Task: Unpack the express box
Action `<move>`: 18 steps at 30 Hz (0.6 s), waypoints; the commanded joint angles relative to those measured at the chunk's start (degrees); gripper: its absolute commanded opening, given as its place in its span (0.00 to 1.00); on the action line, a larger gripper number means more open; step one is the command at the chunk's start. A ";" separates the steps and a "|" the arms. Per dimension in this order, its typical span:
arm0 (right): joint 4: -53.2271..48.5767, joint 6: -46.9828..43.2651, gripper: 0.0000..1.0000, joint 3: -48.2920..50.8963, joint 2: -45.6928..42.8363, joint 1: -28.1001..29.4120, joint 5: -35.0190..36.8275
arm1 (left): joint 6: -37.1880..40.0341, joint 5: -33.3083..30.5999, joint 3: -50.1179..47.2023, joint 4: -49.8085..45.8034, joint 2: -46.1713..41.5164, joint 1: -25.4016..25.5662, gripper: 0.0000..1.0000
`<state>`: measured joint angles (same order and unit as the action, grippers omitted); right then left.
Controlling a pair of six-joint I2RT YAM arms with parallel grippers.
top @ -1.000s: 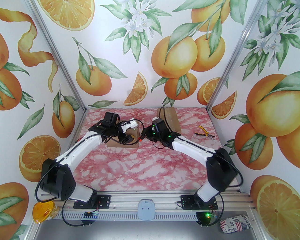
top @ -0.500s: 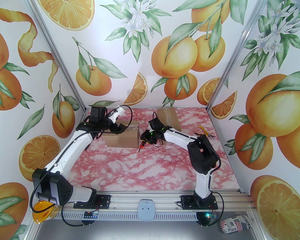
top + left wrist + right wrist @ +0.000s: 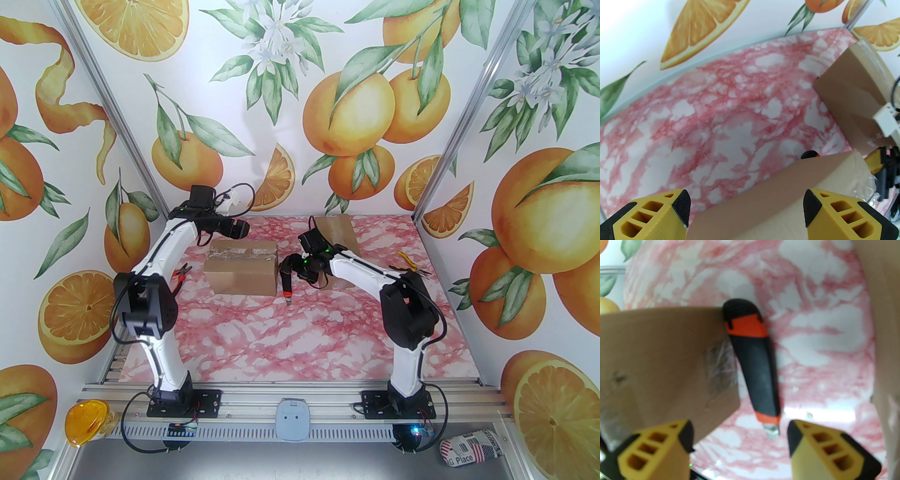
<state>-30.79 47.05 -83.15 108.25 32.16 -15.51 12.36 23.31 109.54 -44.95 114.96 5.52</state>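
Note:
The express box [image 3: 241,269] is a brown cardboard carton with torn tape along its top seam, standing at mid-table. It also fills the bottom of the left wrist view [image 3: 764,206] and the left of the right wrist view [image 3: 658,361]. My left gripper [image 3: 236,228] hovers open over the box's back left corner, its fingers [image 3: 678,204] holding nothing. A black and orange utility knife [image 3: 287,289] lies just right of the box. My right gripper [image 3: 287,268] is open above it, and the knife [image 3: 754,364] lies free between and beyond its fingertips [image 3: 795,434].
A second cardboard piece [image 3: 338,236] lies at the back, behind the right arm. Yellow-handled pliers [image 3: 407,266] rest at the right of the table and red-handled pliers [image 3: 183,271] at the left, beside the box. The near half of the pink marble table [image 3: 300,337] is bare.
The left arm has lifted off the box and drawn back to the rear left. The right gripper has opened and let go of the knife, which now lies beside the box.

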 commanded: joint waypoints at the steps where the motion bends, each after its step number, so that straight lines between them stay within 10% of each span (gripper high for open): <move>1: -1.82 -0.91 0.68 1.44 -6.93 1.72 -3.54 | 0.22 4.32 5.22 -6.05 2.62 -1.37 0.83; 15: 8.21 5.08 0.62 -4.40 -0.29 13.15 -10.38 | -3.40 18.52 -4.09 -6.69 -0.98 -5.81 0.77; 18: 12.59 6.30 0.64 -10.89 5.04 11.93 -7.03 | -8.09 20.14 -19.50 -0.80 -11.03 -9.72 0.75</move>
<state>-25.04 51.44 -87.90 108.92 45.30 -24.16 8.86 40.16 99.18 -46.35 113.08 -0.73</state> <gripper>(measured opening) 0.636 0.754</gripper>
